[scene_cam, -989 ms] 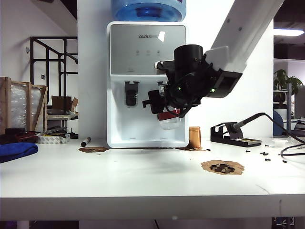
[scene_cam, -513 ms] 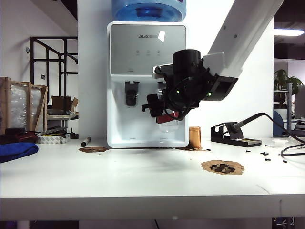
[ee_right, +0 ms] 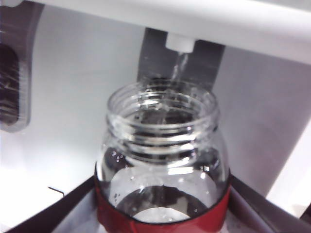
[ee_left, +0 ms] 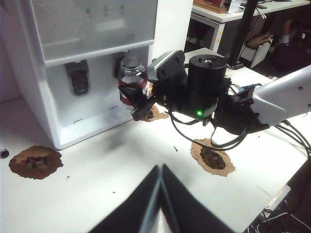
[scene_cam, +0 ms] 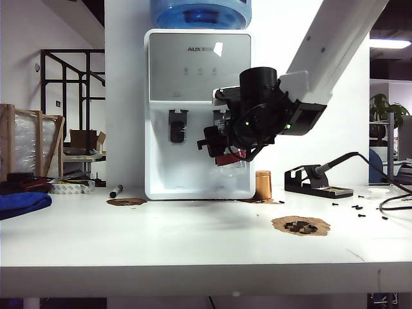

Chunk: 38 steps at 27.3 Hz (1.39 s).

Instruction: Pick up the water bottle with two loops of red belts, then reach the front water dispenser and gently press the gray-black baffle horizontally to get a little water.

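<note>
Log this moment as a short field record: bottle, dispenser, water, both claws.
bottle: water bottle upright, red band visible, mouth under the spout
dispenser: water dispenser at the back of the table; bottle at its right tap
water: thin stream falling from the spout into the bottle
right claw: right claw shut on the bottle, raised at the dispenser front
left claw: left claw shut, away from the dispenser, over the table

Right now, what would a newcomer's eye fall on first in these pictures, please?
The right tool holds the water bottle up in the water dispenser recess, a thin stream of water running from the nozzle into its open mouth. The left tool is shut, high over the white table in front.
</note>
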{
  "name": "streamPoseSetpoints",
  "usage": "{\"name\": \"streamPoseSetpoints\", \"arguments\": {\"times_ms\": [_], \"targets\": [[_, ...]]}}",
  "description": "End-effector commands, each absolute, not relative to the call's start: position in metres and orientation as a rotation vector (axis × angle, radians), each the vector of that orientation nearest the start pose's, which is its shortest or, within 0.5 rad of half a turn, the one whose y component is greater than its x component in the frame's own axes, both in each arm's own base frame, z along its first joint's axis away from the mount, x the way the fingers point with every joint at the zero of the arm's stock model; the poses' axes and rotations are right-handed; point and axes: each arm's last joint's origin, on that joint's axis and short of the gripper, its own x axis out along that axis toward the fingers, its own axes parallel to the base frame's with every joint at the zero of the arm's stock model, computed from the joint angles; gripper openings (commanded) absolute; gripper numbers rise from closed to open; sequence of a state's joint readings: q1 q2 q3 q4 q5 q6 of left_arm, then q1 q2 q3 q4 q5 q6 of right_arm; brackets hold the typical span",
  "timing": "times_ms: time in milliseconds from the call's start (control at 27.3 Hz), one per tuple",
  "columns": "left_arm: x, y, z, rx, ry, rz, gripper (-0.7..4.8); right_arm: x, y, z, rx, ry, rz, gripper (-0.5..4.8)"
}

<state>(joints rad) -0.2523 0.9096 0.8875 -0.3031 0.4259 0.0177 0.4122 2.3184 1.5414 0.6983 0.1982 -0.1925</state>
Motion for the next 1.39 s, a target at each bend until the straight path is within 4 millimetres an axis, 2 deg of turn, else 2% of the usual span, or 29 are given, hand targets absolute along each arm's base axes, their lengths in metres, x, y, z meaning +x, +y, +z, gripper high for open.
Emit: {"name": "streamPoseSetpoints", "arguments": {"times_ms": [37,549,1281,1391], "targets": [[0.184,-0.060,0.339,-0.011,0.306,-0.680,-0.04,0.474,0.197,0.170,-0.200,-0.003,0.230,-0.05],[0.184,-0.060,0.339,-0.011,0.306,-0.684,-0.05,0.481,0.201,0.188,-0.214,-0.055,0.266,-0.05],[0.184,-0.060,0.339,-0.011,0.306,-0.684,-0.05,0.484,0.195,0.179,-0.204,-0.006,0.215,-0.05],[0.184,-0.060,0.339,-0.011,0.306,-0.684,-0.05,0.484,0.196,0.177,-0.185,0.000,0.257,-0.05]]}}
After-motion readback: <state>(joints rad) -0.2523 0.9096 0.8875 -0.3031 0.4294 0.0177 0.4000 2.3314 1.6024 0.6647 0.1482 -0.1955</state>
